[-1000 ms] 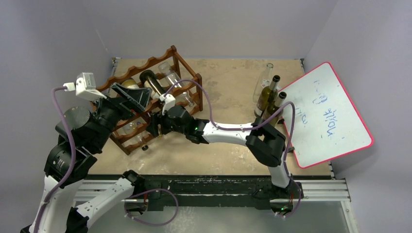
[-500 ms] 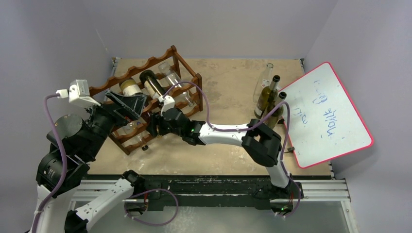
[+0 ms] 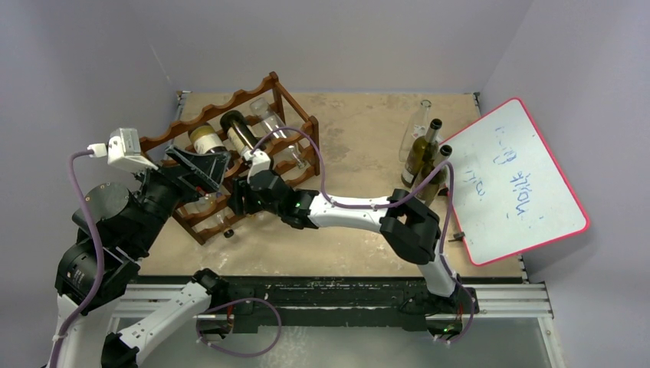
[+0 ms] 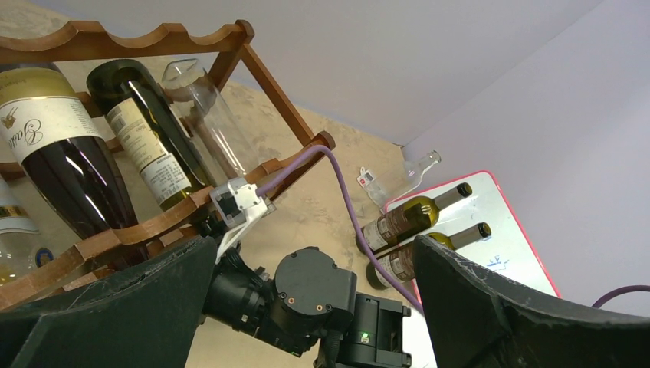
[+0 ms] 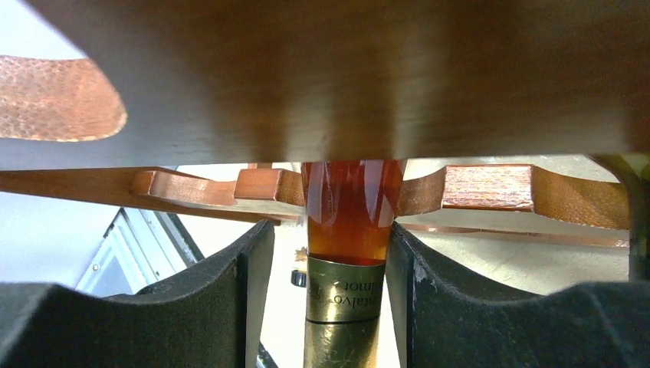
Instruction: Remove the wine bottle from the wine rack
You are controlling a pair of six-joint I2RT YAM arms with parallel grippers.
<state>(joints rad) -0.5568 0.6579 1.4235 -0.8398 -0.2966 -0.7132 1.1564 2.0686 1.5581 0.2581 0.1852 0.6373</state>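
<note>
**Now Straddling the Bottle Neck, Not Yet Clenching**

Closest in, the right gripper [image 5: 328, 228] is reaching low into the near side of the wine rack [image 3: 291, 103]. Its two dark fingers [image 5: 245, 307] are standing on either side of the wine bottle [image 5: 352, 222]. The jaws are parted around the amber neck. A strip of pale table is showing between the left finger and the glass, while the right finger is sitting just beside it or touching it. A gold foil capsule is wrapping the neck below the fingertips. The bottle is lying on its side under the top tier, its neck passing through a scallop in a reddish rail. Which lower tier is carrying it cannot be told.

Slightly further out, the left gripper [image 3: 203, 161] is hovering above the rack's top tier, jaws spread wide and holding nothing. Its wrist camera is looking down on the right arm's wrist and a purple cable [image 4: 337, 184].

Three bottles are lying side by side across the top tier: a white-labelled bottle [image 3: 205, 138], a dark bottle [image 3: 239, 130] and a clear bottle [image 3: 268, 115].

Well apart, toward the far right of the table [image 3: 360, 130], two green bottles [image 3: 421, 149] and a clear empty one [image 3: 414, 130] are standing upright. A red-edged whiteboard [image 3: 521, 184] is leaning tilted just beside them.
</note>
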